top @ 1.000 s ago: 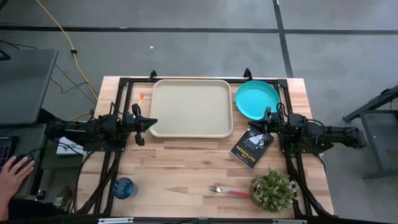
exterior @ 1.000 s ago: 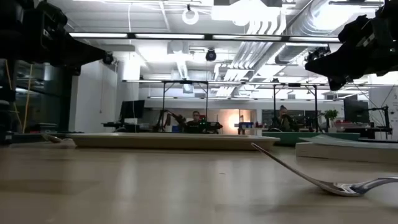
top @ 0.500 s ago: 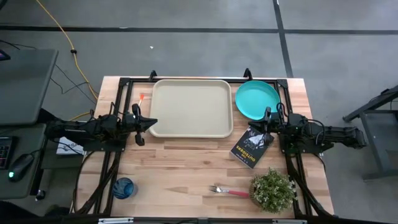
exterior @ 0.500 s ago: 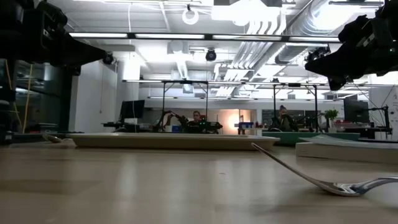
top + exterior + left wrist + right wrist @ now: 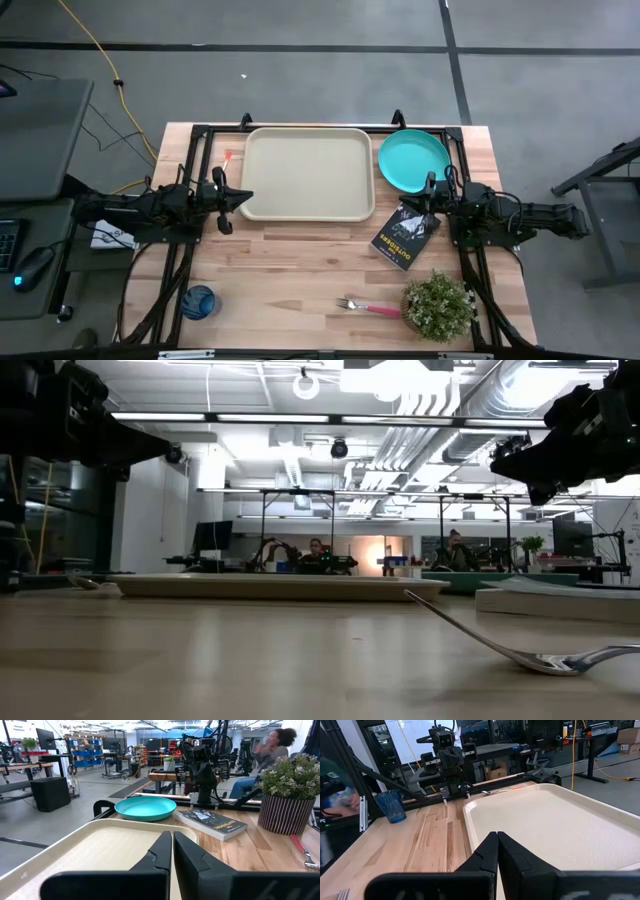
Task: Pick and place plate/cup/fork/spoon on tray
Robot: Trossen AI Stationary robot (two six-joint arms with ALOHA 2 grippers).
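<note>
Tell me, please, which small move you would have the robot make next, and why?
Probably open the right tool and swing it toward the plate. Both tools are shut and hold nothing, the tray is bare, and the plate lies on the wood just beside the right tool, closer than the cup or fork. The left tool waits at the tray's left edge.
</note>
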